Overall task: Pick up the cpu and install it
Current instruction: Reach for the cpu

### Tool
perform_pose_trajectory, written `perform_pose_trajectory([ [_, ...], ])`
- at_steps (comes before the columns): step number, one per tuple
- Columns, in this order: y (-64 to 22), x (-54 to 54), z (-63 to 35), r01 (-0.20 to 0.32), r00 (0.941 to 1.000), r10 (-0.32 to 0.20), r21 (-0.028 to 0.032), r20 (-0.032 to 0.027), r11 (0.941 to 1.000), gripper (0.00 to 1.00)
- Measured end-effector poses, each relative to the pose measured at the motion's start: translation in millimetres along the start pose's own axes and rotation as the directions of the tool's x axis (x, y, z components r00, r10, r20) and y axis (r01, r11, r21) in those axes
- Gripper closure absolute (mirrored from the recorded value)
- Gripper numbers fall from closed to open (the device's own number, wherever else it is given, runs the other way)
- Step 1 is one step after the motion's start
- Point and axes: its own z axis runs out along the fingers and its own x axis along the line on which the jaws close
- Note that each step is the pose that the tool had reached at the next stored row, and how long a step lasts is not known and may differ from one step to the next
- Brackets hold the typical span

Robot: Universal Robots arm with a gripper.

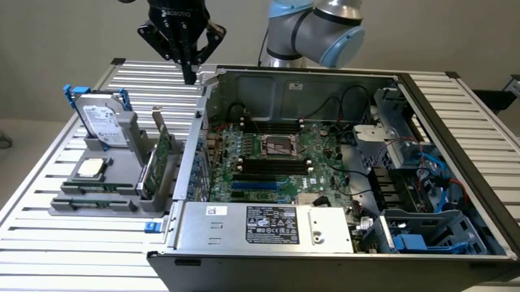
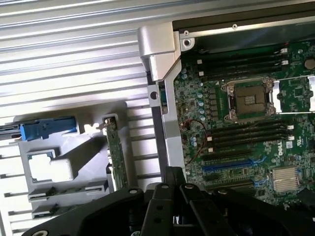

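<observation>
The tool (image 1: 191, 73), clenched with its black fingers pressed together on nothing, hangs point-down from the robot arm (image 1: 325, 30) over the slatted table (image 1: 57, 243), just outside the far corner of the open computer case (image 1: 189, 176) on the exterior view's left.

In the exterior view the cpu (image 1: 92, 167) lies flat, pale top up, at about seven o'clock from the tool and well apart from it. It rests in a recess of a grey holder (image 1: 101, 204) on the table beside the case. A hard drive (image 1: 104, 118) with blue rails stands on edge in the same holder at about twelve o'clock from the cpu, and a green card (image 1: 162, 152) stands upright at about three o'clock from it, between the cpu and the case wall.

That view takes in the whole case: the green motherboard (image 1: 325, 173), its square metal-framed socket (image 1: 281, 146) at about five o'clock from the tool, the labelled power supply (image 1: 268, 225) along the near wall, and the bays with blue parts on the exterior view's right.

The wrist view looks down past the tool (image 2: 172, 172) at the same ground from above. Here the cpu (image 2: 53, 172) shows as a white square in its grey frame, a blue rail (image 2: 47, 130) beside it. The table (image 2: 74, 49) slats catch bright glare, and the socket (image 2: 248, 101) shows a dark centre inside its metal frame, flanked by rows of memory slots (image 2: 246, 61).
</observation>
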Motion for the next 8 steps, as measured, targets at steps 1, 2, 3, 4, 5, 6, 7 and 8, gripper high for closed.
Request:
perform_pose_trajectory([
  [1,-0.4,4.6,-0.1,0.0,1.0,0.0,0.0,0.0,1.0,0.89],
  [2,-0.8,9.1,-0.2,0.0,1.0,0.0,0.0,0.0,1.0,0.89],
  [3,-1.2,13.6,-0.2,0.0,1.0,0.0,0.0,-0.0001,1.0,0.89],
  [4,-1.7,18.1,-0.3,0.0,1.0,0.0,0.0,0.0,1.0,0.89],
  [5,-2.2,22.6,-0.4,0.0,1.0,0.0,0.0,0.0,1.0,0.89],
  [6,-2.6,27.1,-0.4,0.0,1.0,0.0,-0.0001,0.0,1.0,0.89],
  [7,-3.1,31.7,-0.5,0.0,1.0,0.0,0.0,-0.0001,1.0,0.89],
  [8,-3.6,36.4,-0.6,0.0,1.0,0.0,0.0,-0.0001,1.0,0.89],
])
